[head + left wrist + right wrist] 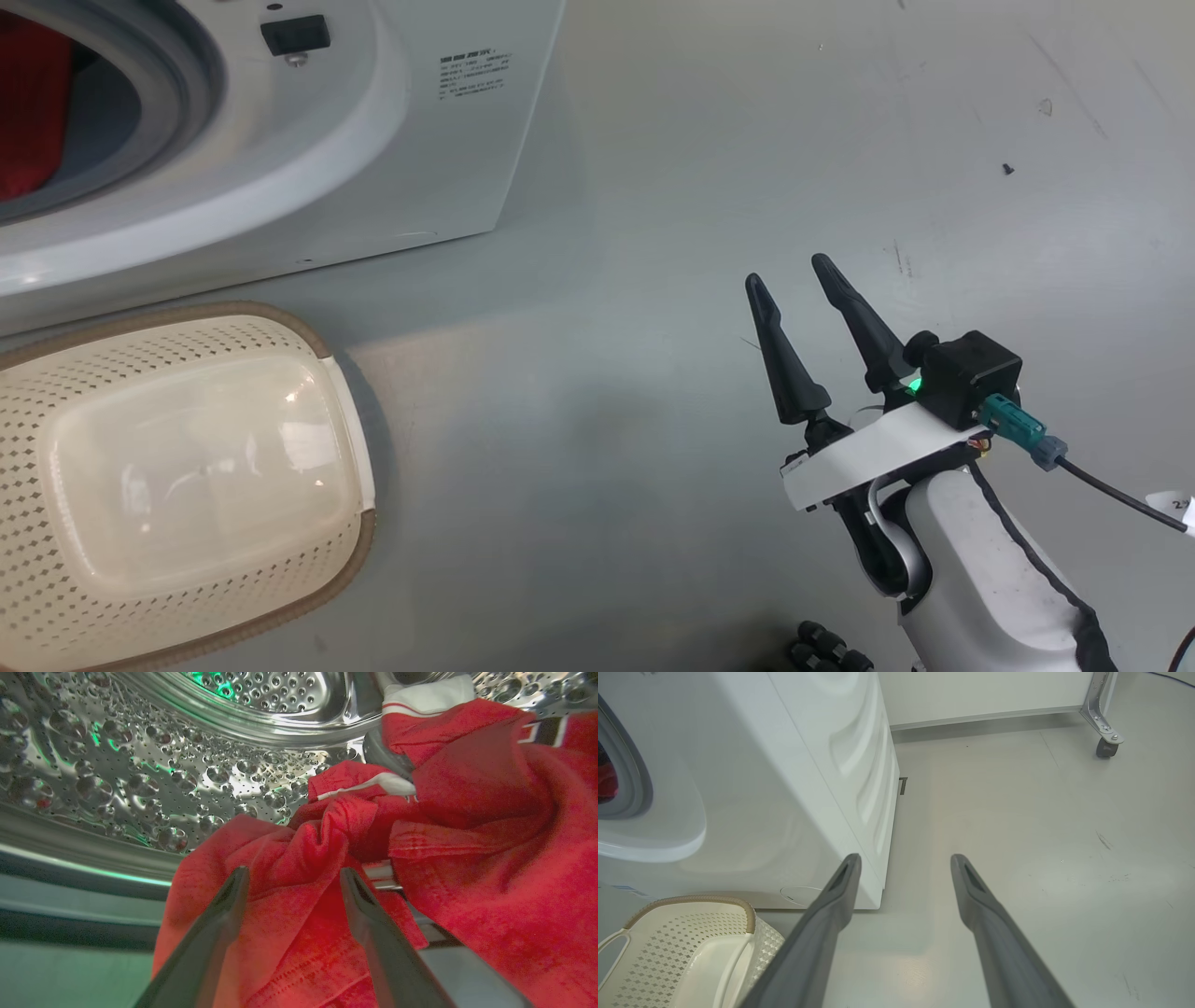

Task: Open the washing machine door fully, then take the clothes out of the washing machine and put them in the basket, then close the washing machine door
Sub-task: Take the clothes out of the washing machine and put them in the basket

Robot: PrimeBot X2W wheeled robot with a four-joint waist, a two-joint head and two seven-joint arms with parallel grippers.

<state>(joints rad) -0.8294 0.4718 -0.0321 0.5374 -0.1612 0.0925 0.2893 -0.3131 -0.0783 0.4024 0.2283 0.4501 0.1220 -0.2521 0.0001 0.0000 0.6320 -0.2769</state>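
The white washing machine [448,168] stands at the upper left of the head view, its grey-ringed drum mouth showing red clothes [33,103] inside. In the left wrist view my left gripper [292,877] is open inside the dimpled steel drum, its fingers astride a fold of the red clothes [467,826], which have white trim. The cream perforated basket [327,401] sits on the floor below the machine, with nothing in it. My right gripper [789,271] hangs open over bare floor to the right, holding nothing. The washing machine door is out of view.
Grey floor [1041,835] stretches to the right of the washing machine [794,788]. A metal frame leg with a caster [1106,746] stands at the far right by a white wall panel. The basket [691,947] lies close to the machine's front corner.
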